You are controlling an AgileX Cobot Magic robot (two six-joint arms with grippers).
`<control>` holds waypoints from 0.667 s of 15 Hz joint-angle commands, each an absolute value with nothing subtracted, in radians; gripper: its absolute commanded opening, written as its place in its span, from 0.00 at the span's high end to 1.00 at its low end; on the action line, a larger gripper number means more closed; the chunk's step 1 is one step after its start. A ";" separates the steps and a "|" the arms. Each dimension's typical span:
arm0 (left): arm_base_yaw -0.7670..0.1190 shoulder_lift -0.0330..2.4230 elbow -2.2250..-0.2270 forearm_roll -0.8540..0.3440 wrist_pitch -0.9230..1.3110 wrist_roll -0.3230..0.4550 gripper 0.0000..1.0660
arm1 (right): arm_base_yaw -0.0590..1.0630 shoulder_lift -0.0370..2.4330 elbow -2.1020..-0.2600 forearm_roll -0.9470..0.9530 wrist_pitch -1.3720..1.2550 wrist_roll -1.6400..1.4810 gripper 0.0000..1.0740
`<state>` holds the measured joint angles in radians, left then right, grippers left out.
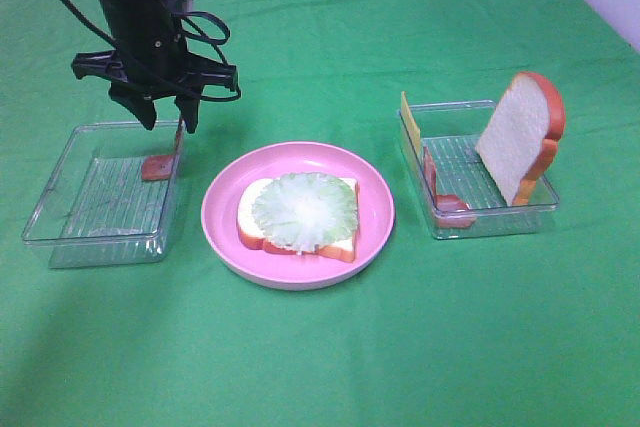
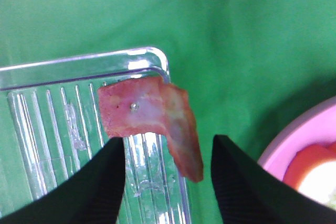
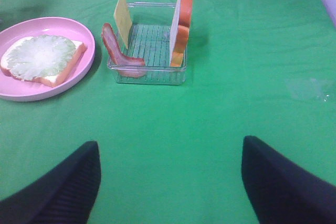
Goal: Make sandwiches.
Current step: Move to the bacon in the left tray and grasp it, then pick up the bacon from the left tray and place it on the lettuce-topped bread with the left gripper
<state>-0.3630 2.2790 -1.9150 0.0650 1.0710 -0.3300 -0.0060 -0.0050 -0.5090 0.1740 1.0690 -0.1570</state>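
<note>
On the pink plate (image 1: 375,217) lies a white bread slice (image 1: 252,219) with pale green lettuce (image 1: 304,209) on top, the sandwich stack as it stands. A reddish bacon strip (image 1: 158,165) leans on the right wall of the left clear tray (image 1: 60,217); the left wrist view shows this bacon (image 2: 147,111) draped over the tray's corner. My left gripper (image 1: 170,125) hangs just above it, open, its fingers (image 2: 100,187) either side of the strip's end without touching. My right gripper (image 3: 170,182) is open over bare cloth and holds nothing.
The right clear tray (image 1: 500,215) holds an upright bread slice (image 1: 515,137), a yellow cheese slice (image 1: 409,119) and another bacon strip (image 1: 445,202). Green cloth covers the table; its white edge shows at the far right.
</note>
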 commanded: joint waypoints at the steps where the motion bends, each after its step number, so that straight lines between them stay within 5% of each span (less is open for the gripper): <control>1: -0.362 2.282 -1.916 0.068 1.078 -0.340 0.75 | -0.011 -0.019 -0.508 0.175 1.061 -0.156 0.34; 5: -0.362 2.282 -1.916 0.068 1.050 -0.340 1.00 | -0.011 -0.019 -0.508 0.175 1.061 -0.156 0.34; 10: -0.364 2.255 -1.940 0.052 1.089 -0.327 1.00 | -0.011 -0.019 -0.508 0.175 1.061 -0.156 0.34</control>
